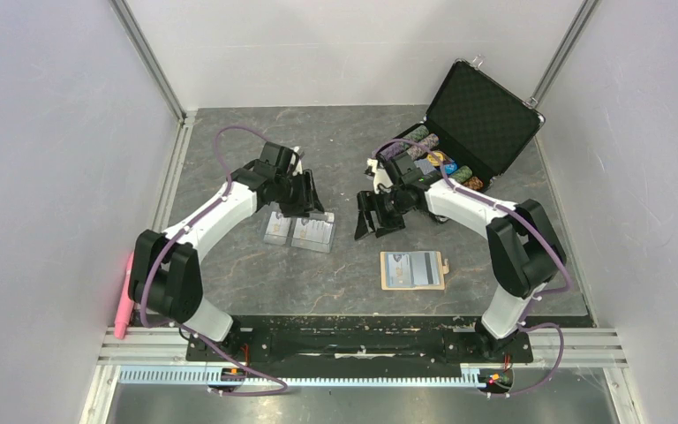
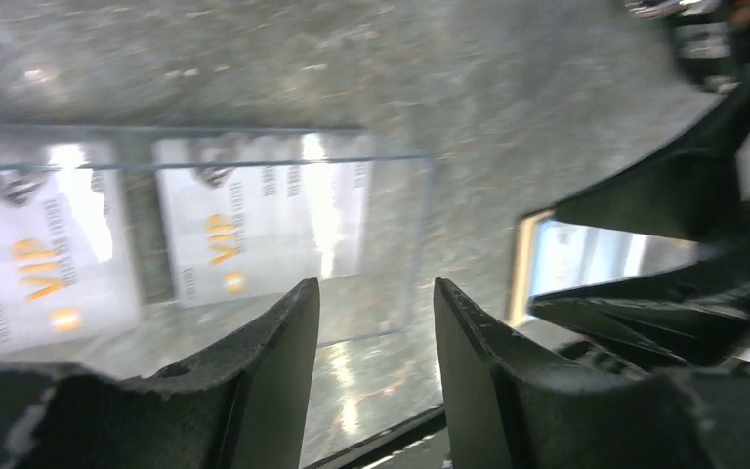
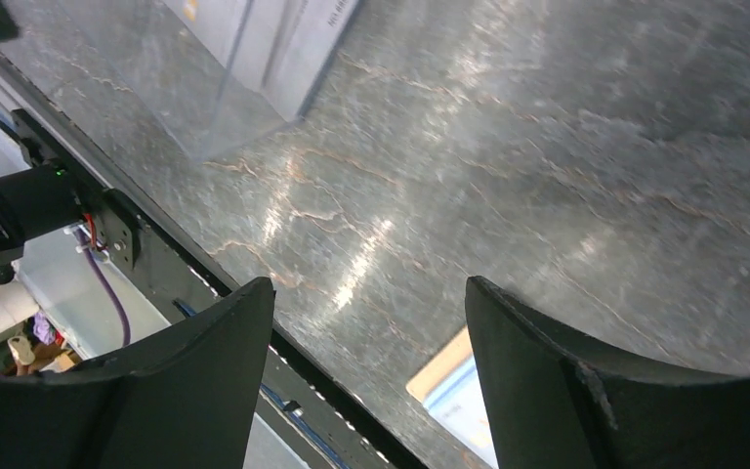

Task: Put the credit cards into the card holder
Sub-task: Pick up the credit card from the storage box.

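A dark grey, stone-look table forms the floor of a white-walled booth, with both arm bases bolted at its near edge. Closest to them, the card holder lies open and flat, its pale blue lining facing up inside a tan border. It sits on the near side of the right pincer, a little to its right and clear of it. In the right wrist view one corner of it shows low down between the fingers, which stand wide apart over bare table with nothing between them.

To that pincer's left, the credit cards lie side by side in a shallow clear tray, each printed with an orange "VIP". The left pincer hangs at the tray's far edge. Its jaws are parted by a narrow gap and hold nothing. The two pincers are near each other, not touching.

Beyond the right pincer, a black poker-chip case stands open in the far right corner, with rows of chips in it. A pink object lies along the table's left edge, well back from the left pincer.
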`<action>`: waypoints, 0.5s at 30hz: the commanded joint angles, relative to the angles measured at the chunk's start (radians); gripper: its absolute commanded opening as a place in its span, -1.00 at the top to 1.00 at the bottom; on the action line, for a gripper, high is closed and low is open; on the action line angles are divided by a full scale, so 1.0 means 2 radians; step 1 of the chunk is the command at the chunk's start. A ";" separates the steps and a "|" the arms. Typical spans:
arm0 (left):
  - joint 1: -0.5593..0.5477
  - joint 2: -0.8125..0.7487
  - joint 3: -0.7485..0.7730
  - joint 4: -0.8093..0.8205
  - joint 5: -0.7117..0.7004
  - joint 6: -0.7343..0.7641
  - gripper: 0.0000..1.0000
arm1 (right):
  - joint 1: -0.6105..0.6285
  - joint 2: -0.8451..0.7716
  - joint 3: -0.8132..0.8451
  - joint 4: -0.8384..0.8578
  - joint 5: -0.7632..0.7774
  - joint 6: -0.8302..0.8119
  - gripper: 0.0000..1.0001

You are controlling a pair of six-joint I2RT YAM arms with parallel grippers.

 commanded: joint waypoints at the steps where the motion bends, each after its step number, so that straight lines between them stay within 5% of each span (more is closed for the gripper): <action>1: 0.000 0.019 0.034 -0.133 -0.115 0.098 -0.09 | 0.013 0.022 0.035 0.017 -0.021 0.012 -0.49; 15: -0.001 0.120 0.060 -0.092 -0.126 0.097 -0.20 | 0.015 0.029 0.026 0.024 -0.030 0.015 -0.52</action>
